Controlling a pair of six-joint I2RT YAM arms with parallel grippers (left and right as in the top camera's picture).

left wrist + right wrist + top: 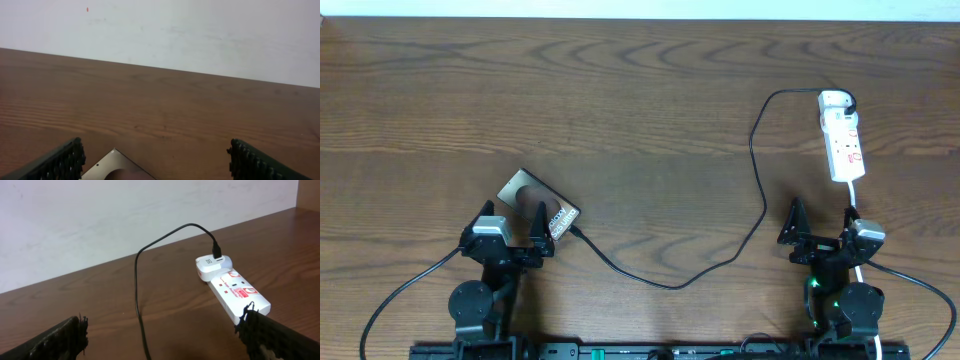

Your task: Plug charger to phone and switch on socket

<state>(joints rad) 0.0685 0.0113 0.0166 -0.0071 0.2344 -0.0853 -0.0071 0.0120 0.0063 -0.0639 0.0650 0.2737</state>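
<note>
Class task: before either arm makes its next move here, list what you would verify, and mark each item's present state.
1. Left end effector open: ok.
2. Right end effector open: ok.
3. Charger plugged in at the socket: ok.
4. Charger tip seated in the phone: cannot tell; it lies at the phone's edge.
5. Socket switched on: cannot tell.

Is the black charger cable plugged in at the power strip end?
Plugged in. The charger ends in a white adapter seated at the far end of the socket.
</note>
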